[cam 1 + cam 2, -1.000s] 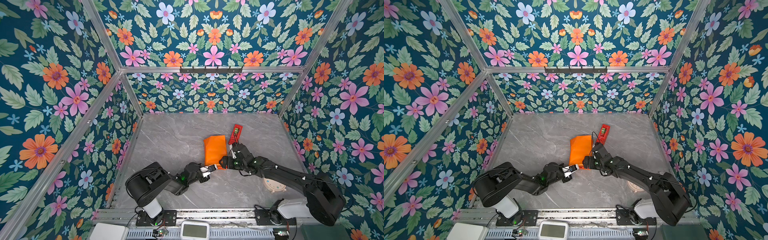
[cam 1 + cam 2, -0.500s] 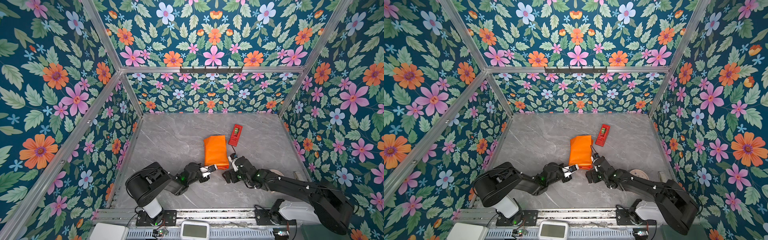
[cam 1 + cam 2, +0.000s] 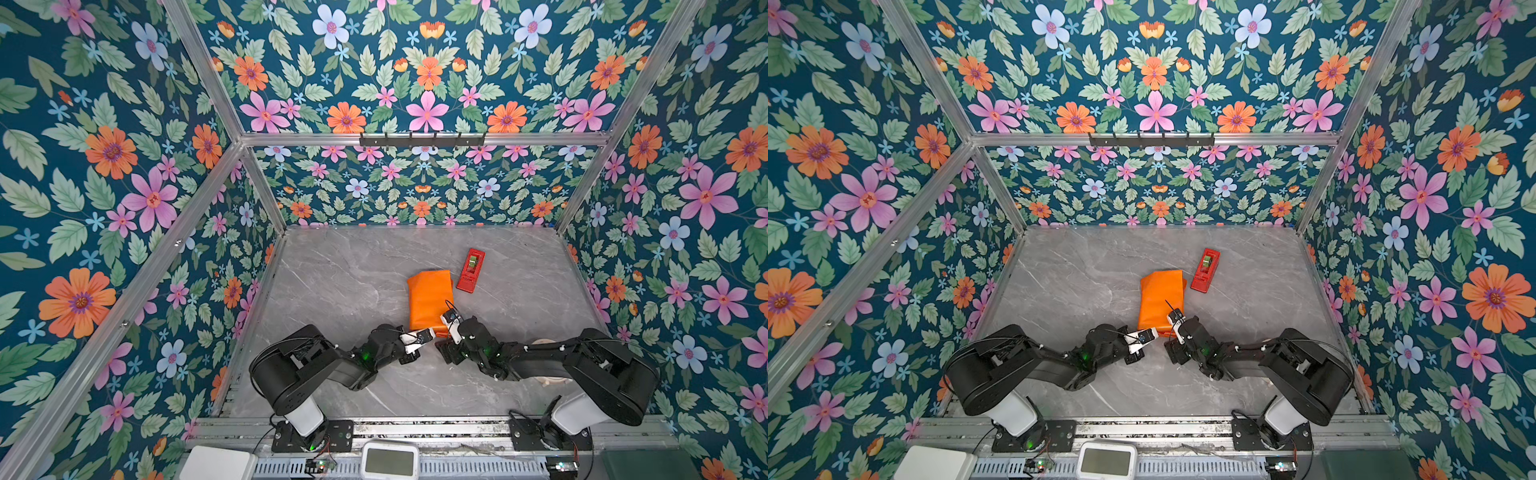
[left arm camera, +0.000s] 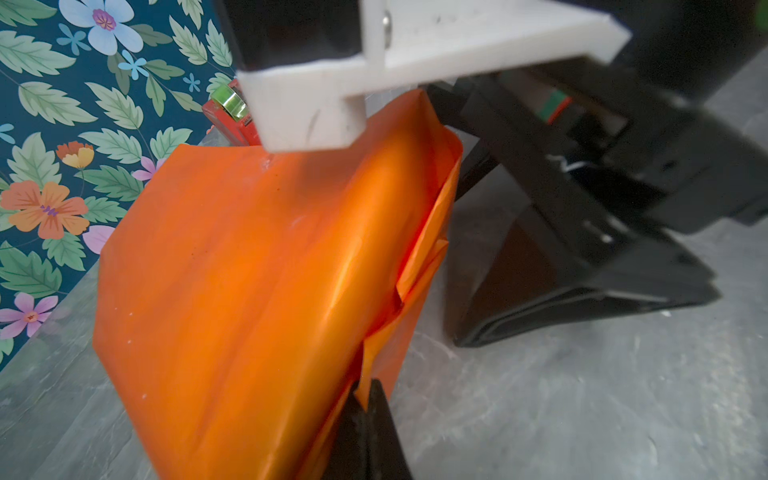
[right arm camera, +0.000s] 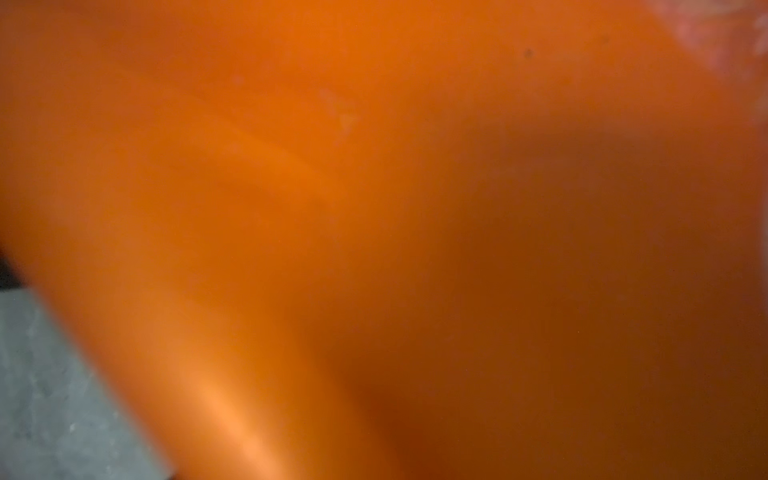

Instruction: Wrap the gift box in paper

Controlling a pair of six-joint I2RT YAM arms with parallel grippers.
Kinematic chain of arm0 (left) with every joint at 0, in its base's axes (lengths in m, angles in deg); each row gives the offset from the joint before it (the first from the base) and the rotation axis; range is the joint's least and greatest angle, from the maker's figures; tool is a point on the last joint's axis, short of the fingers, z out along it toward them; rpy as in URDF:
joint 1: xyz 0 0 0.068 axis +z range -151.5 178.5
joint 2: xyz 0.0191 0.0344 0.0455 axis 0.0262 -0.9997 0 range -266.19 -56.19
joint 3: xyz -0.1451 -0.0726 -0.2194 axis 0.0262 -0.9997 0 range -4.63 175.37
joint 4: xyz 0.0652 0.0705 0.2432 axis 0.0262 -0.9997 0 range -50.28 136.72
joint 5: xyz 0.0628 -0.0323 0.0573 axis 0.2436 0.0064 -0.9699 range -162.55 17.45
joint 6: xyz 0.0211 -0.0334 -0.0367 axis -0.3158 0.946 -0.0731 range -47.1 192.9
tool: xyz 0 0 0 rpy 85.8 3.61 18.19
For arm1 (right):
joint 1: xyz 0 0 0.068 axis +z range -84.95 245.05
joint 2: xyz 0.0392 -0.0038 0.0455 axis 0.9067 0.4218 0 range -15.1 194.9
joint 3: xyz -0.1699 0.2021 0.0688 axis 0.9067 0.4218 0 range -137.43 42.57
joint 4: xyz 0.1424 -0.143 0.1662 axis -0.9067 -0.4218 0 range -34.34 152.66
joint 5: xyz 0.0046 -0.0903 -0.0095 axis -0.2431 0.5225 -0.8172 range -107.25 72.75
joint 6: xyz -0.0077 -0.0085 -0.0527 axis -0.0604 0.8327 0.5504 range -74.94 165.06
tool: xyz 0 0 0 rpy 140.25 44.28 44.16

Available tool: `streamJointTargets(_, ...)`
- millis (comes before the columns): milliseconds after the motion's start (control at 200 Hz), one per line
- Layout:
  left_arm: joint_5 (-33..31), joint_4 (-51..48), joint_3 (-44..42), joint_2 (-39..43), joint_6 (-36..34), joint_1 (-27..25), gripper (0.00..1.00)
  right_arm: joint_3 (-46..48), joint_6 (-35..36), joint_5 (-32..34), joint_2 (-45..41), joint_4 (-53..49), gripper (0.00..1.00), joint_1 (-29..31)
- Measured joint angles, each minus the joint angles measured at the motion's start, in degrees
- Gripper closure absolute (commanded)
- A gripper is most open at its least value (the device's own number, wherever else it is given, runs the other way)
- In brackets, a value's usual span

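With the paper point(image 3: 428, 301) folded round the hidden gift box mid-table, the left gripper point(image 4: 365, 395), clamped tight on its 6 o'clock flap, should hold tension while the right gripper point(image 3: 448, 330), wide open, creases the 5 o'clock corner flat.

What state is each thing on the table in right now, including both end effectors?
Paper: folded into a parcel, orange side out, loose flaps at the near end.
Box: out of sight, presumably inside the paper.
Tape dispenser: lying flat beside the parcel, nothing gripping it.
Left end effector: shut on a paper flap.
Right end effector: open, at the parcel's near end.
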Motion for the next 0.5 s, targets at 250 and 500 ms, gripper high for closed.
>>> streamJointTargets(250, 0.63, -1.49, 0.66, -0.04, -0.2, 0.0, 1.0, 0.81, 1.44, 2.58, 4.42, 8.96, 0.31, -0.02)
streamJointTargets(500, 2.21, -4.63, 2.1, 0.2, -1.05, 0.02, 0.84, 1.95, 1.4, 3.72, 6.91, 15.04, 0.38, -0.07)
